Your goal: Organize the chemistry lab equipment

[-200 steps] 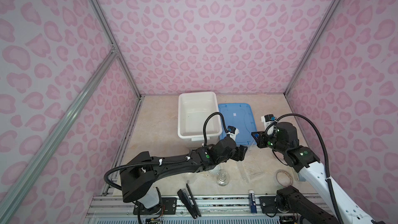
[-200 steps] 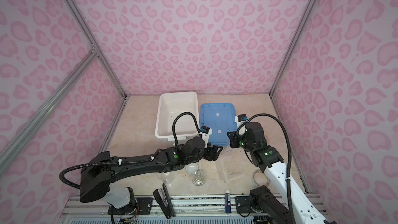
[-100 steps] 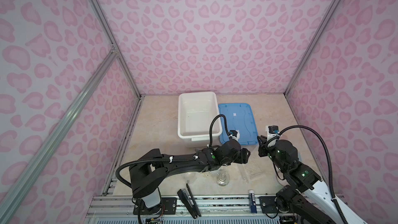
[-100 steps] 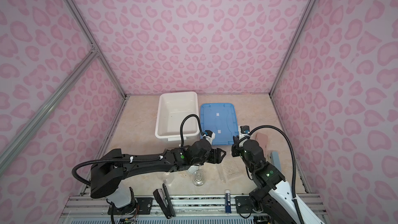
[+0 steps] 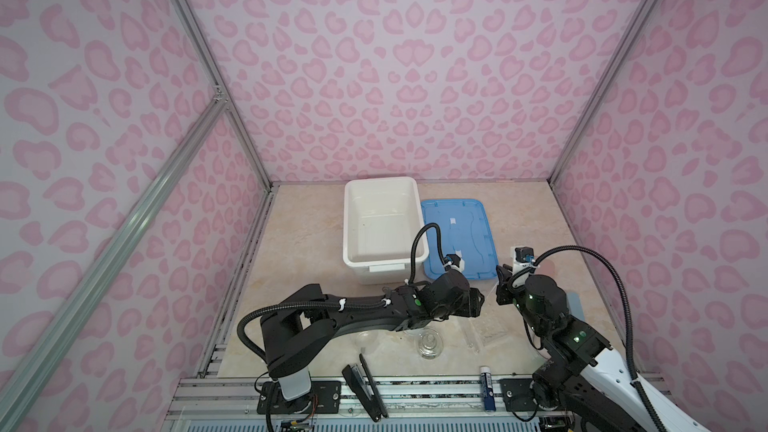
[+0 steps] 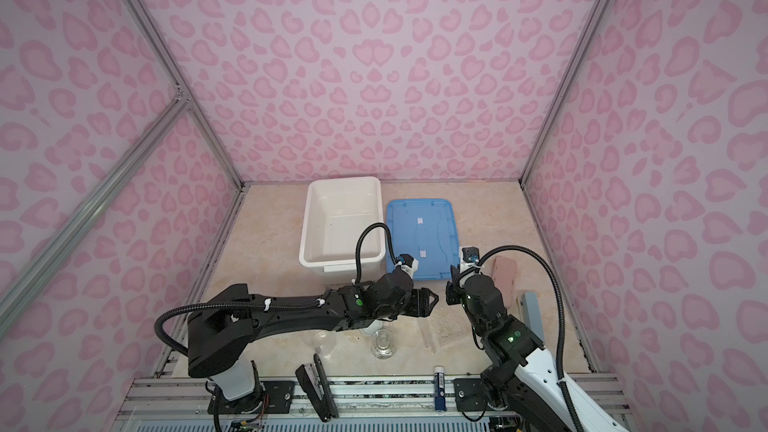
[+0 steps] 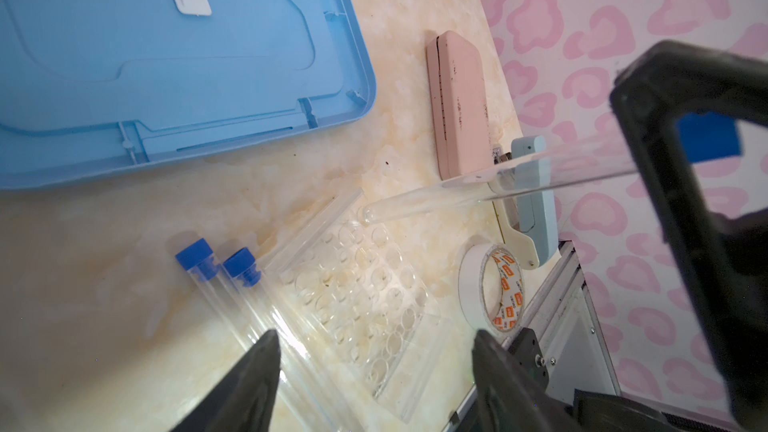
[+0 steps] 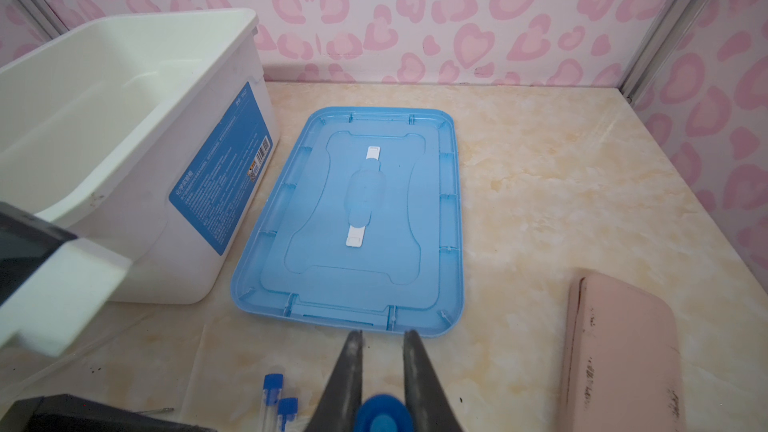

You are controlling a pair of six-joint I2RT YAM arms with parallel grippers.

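Right claw [image 8: 382, 332] pinches a tube [image 7: 436, 197]: the right wrist view shows only its cap [image 8: 380, 415], the left wrist view its whole glass, tip near the rack [image 7: 365, 284]. Left claw [image 7: 374, 338] gapes wide.

Blue label [image 8: 220, 168] on white bin [image 8: 124, 56], print illegible, tape roll [image 7: 494, 288] logos unreadable
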